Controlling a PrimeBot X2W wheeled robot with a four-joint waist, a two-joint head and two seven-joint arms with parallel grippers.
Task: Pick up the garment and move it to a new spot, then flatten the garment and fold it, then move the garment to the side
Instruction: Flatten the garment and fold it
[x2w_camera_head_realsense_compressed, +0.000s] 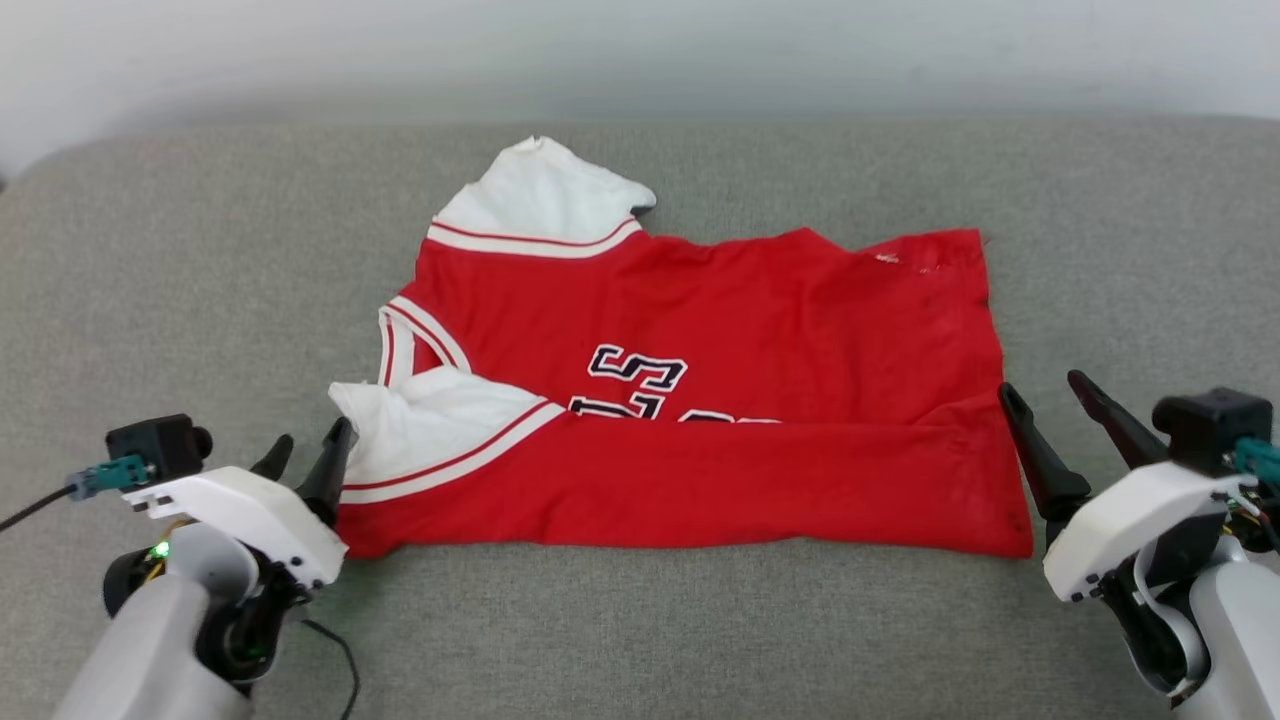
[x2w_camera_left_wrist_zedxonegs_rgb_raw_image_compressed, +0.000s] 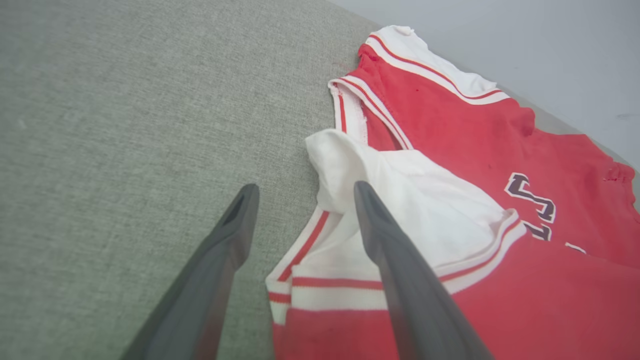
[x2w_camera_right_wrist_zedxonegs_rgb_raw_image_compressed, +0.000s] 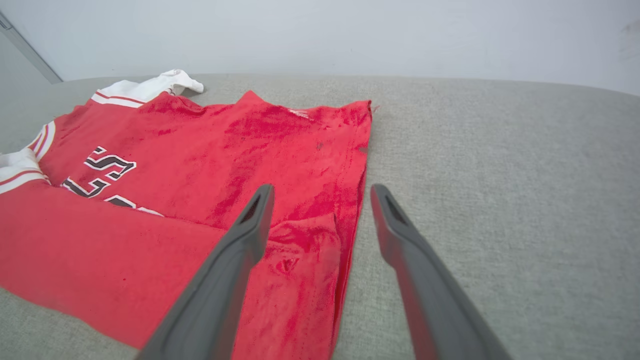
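While two tools gape, left tool, right tool — one folded garment.

Bright, even light — faint shadows, no glare.

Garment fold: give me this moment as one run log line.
garment: near edge folded over lettering, on grey cushion | left gripper: open, at sleeve end | right gripper: open, at hem end
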